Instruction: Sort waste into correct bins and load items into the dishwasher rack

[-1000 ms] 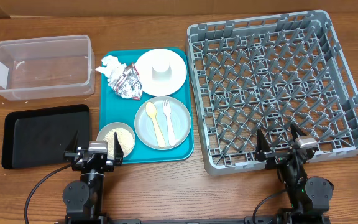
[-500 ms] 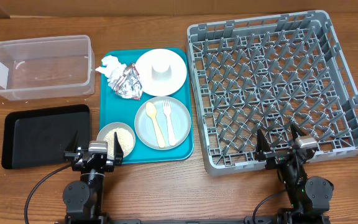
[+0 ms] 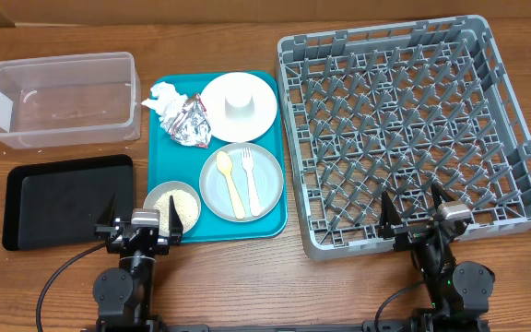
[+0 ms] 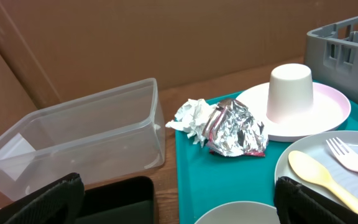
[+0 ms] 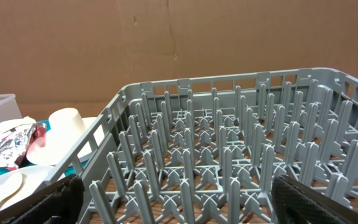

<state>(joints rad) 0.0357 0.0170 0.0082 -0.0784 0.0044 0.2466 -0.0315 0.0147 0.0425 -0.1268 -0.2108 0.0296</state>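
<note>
Overhead: rice grains [image 3: 175,201] fill the small bowl [image 3: 173,183]; left gripper [image 3: 142,205], right gripper [image 3: 409,192] both wide.

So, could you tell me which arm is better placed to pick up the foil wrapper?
Left. The left fingers are open by the teal tray, with the foil wrapper ahead; the right fingers face the dishwasher rack, farther away.

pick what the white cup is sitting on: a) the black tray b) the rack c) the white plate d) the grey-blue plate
C: the cup stands in the middle of the white plate, while the grey-blue plate holds only the spoon and fork.
</note>
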